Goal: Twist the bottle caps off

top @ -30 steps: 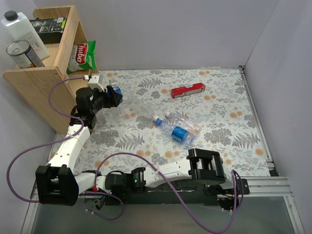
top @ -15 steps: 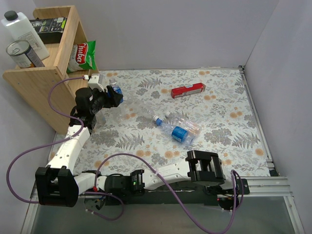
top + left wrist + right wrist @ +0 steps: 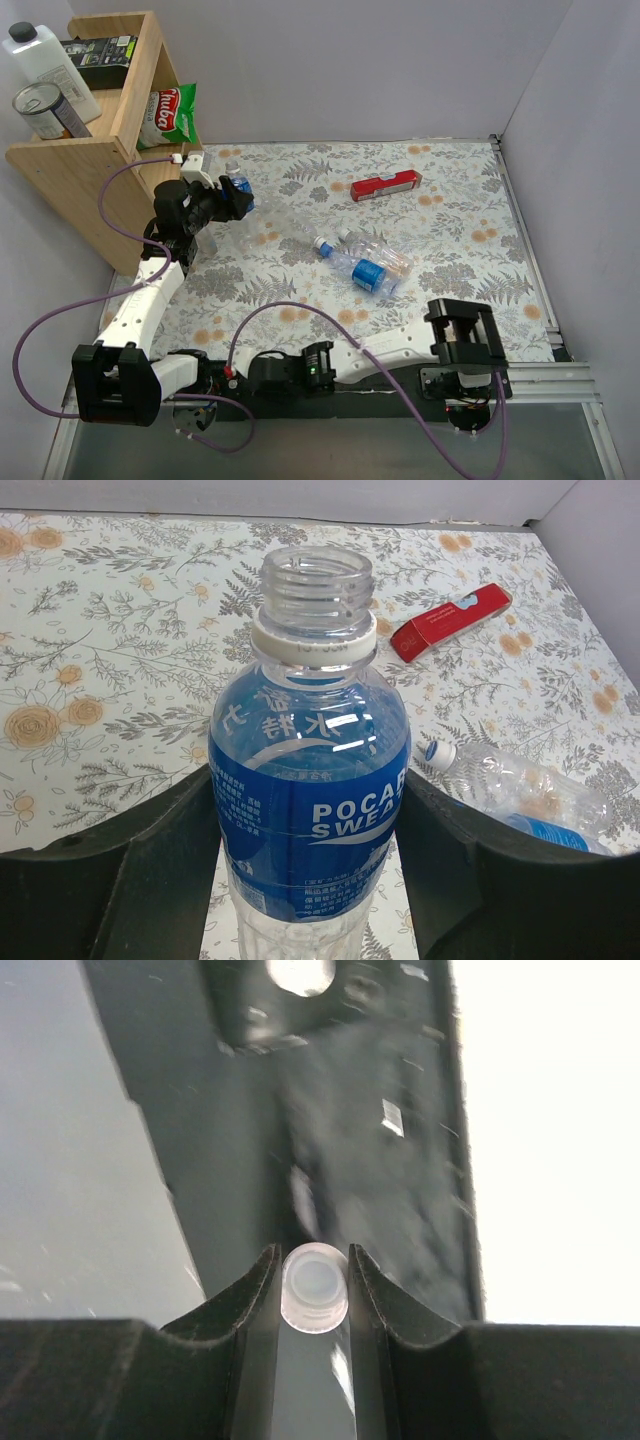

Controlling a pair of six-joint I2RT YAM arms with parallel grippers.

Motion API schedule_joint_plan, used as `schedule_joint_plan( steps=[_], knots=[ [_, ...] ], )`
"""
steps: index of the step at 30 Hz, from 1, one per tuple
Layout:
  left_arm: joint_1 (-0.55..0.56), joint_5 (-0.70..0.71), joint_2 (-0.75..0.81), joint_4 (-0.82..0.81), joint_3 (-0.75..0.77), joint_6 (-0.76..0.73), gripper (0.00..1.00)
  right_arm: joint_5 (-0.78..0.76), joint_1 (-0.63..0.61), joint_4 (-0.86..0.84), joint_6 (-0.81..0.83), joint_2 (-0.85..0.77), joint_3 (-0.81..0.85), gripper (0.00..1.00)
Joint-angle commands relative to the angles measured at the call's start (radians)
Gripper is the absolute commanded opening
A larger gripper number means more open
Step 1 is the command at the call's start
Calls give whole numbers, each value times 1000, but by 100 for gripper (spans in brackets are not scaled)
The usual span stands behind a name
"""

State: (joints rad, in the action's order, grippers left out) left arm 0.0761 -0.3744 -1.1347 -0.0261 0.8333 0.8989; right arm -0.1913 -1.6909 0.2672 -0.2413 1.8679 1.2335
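Note:
My left gripper is shut on an upright clear bottle with a blue label, held at the table's left near the shelf. Its threaded neck is bare, with only a whitish ring below it. A small whitish bottle cap sits pinched between the fingers of my right gripper, which is shut on it over a dark surface. The right arm lies low along the near edge. Two more clear bottles lie mid-table, and their caps point left.
A long red box lies at the back of the floral table. A wooden shelf stands at the left with a white jug, a tin can and a green packet. Walls close in the back and right.
The right arm has swung, its elbow block moving right and its wrist sliding right along the near edge. The right jaws have closed on the cap. The left arm and bottle stayed still.

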Motion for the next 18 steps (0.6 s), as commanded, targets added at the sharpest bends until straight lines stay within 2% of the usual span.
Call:
schedule_joint_plan(
  steps=[1,4,7,8,10,11,13,14,15,18],
  knots=[
    [5,-38,21,-5,20,12,5,-151,16,58,-32,-177,-49,21],
    [14,-61,18,-6,23,21,5,-185,114,118,-13,-292,-77,21],
    [43,-67,15,-5,24,21,5,-188,284,127,45,-410,-117,21],
    [54,-66,13,-2,24,18,5,-188,395,124,60,-458,-121,22],
    [92,-57,10,8,29,11,5,-166,527,129,97,-490,-117,22],
    [106,-54,7,11,29,6,5,-159,666,101,112,-518,-120,22],
    [146,-55,3,15,32,0,5,-80,817,80,148,-527,-109,22],
    [157,-55,3,15,30,0,5,-47,964,67,154,-515,-102,22],
    [169,-57,0,15,30,-3,5,22,1034,64,161,-501,-91,22],
    [208,-69,-14,17,33,3,5,65,1236,95,181,-400,1,21]
  ],
)
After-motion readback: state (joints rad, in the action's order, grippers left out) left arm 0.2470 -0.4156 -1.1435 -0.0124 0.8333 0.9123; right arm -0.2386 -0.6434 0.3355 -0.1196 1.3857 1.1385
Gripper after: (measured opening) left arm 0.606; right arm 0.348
